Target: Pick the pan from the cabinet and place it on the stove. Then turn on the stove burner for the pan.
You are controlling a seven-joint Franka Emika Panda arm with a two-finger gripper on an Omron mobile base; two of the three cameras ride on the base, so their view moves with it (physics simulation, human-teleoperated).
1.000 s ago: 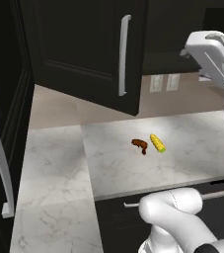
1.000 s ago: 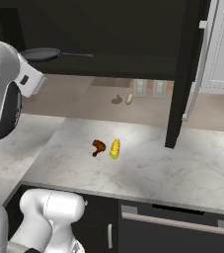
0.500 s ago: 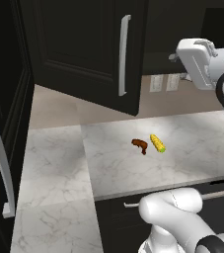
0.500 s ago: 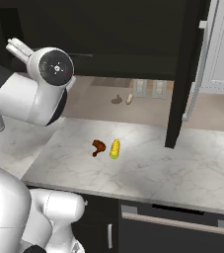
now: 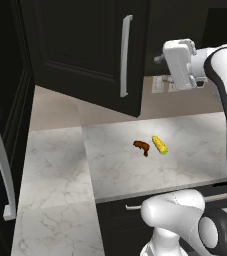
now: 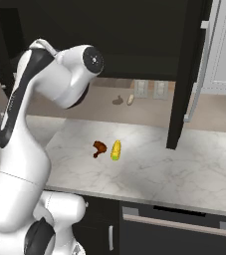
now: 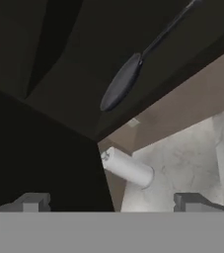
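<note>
- We are seeing the arm raised, wrist level with the open cabinet (image 5: 85, 55).
- Gripper (image 7: 111, 200) is gaping wide, holding nothing.
- Pan (image 7: 121, 81) is lying inside the cabinet, seemingly well apart from the fingertips.

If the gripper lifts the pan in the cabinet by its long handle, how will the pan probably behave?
The pan looks rigid, so it should not bend. Its round body sits far from the end of the thin handle, so it would probably droop or twist in the fingers. The handle seems smooth and narrow and may slip.
</note>
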